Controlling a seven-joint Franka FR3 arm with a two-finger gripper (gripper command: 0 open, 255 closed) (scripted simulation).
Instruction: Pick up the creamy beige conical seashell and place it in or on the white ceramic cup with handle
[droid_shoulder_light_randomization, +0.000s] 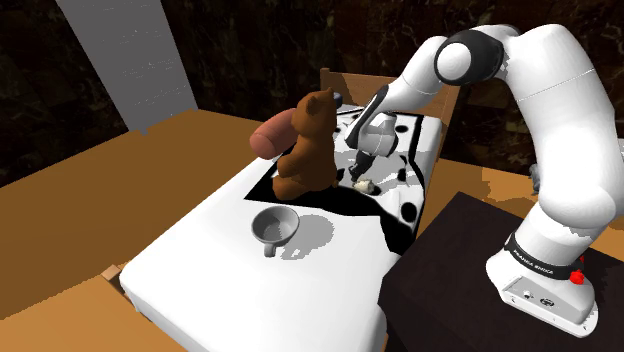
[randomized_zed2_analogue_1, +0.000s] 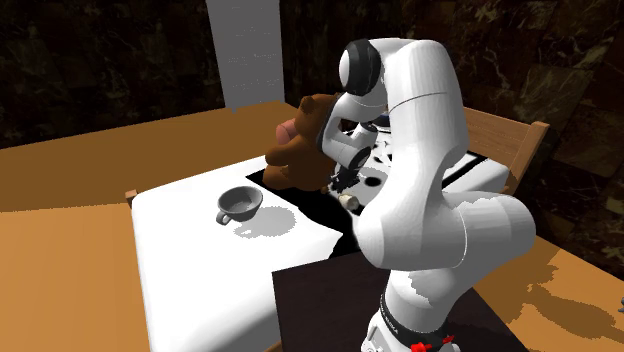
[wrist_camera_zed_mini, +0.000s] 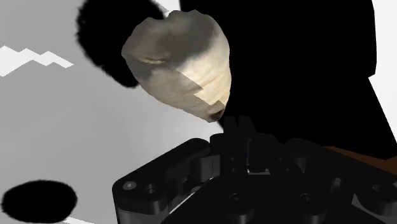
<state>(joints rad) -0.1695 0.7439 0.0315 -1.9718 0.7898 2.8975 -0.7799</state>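
The creamy beige conical seashell lies on a black-and-white spotted cover, to the right of a brown teddy bear in the shoulder view. My black gripper hangs right over it, almost touching. In the wrist view the shell looms large just beyond the gripper, its narrow tip toward the hand. The pale grey-white cup with a handle stands empty on the white surface, nearer the shoulder camera. From the second exterior view the cup sits left of the shell.
A pink cylinder lies behind the bear. A wooden headboard rises behind the spotted cover. The dark stand sits at the lower right. Brown floor surrounds the white surface, and a grey wall panel stands behind.
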